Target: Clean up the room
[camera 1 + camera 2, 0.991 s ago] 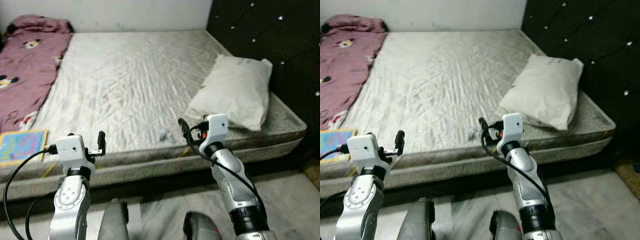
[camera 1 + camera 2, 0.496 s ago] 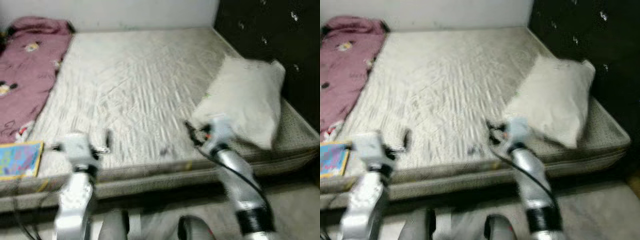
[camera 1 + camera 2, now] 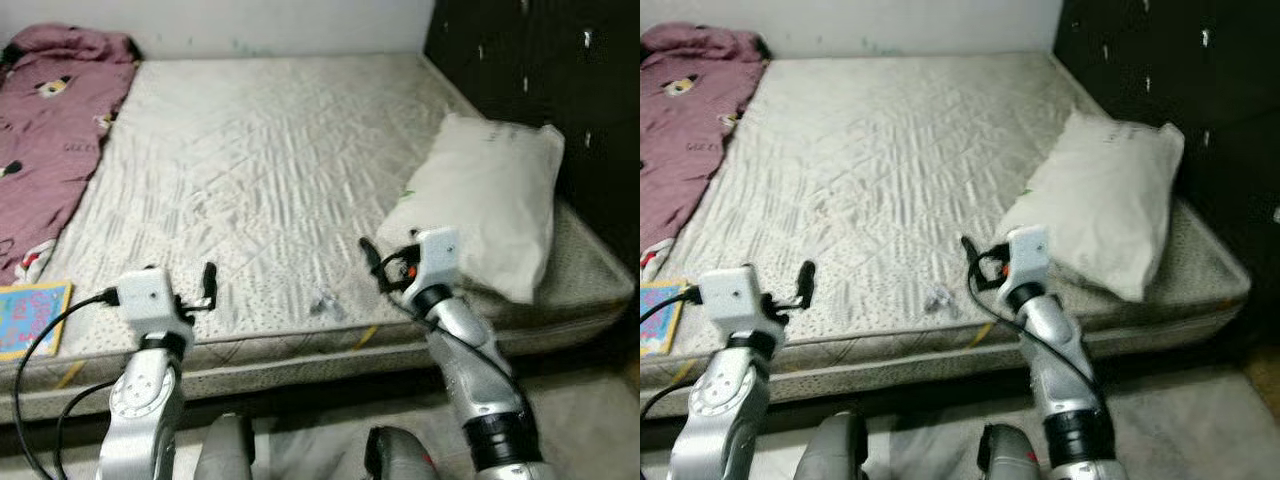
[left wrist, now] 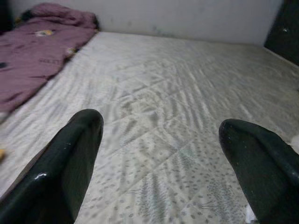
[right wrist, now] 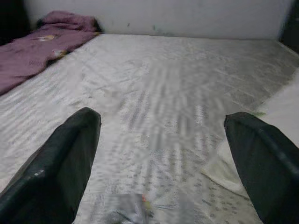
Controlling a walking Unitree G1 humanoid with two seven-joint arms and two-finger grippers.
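Above the near edge of the bare mattress (image 3: 270, 170), both grippers are raised side by side, well apart. From its wrist camera, the left gripper (image 4: 159, 154) has its two black fingers spread wide with only quilted fabric between them, holding nothing. The right gripper (image 5: 161, 154) is likewise wide open and empty; a small crumpled scrap (image 3: 322, 303) lies on the mattress just ahead of it, near the front edge. Just beside the right gripper, on its outer side, a white pillow (image 3: 485, 200) lies tilted against the dark studded headboard (image 3: 540, 70). Along the far left of the bed lies a mauve blanket (image 3: 45, 130) with cartoon prints, and at the near left corner a colourful picture book (image 3: 28, 315) lies flat on the mattress
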